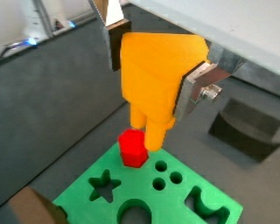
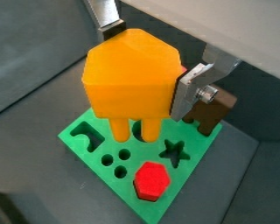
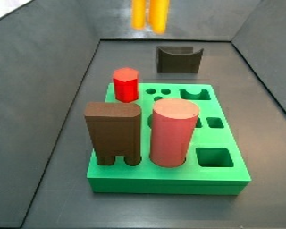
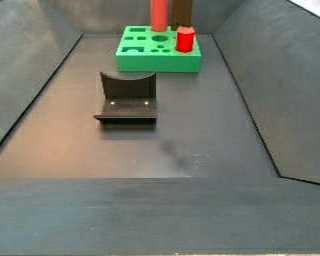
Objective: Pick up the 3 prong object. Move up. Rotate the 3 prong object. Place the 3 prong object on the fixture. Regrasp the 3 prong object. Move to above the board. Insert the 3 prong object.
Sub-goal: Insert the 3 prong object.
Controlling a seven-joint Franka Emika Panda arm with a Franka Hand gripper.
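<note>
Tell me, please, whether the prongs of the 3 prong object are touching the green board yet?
Apart. In a side view the 3 prong object hangs at the top edge, high above the board. A wrist view shows the gripper shut on it.

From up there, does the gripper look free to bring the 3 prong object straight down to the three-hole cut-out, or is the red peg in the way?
Probably yes. The gripper holds the 3 prong object above the board. The red peg stands beside the three holes, not over them.
</note>
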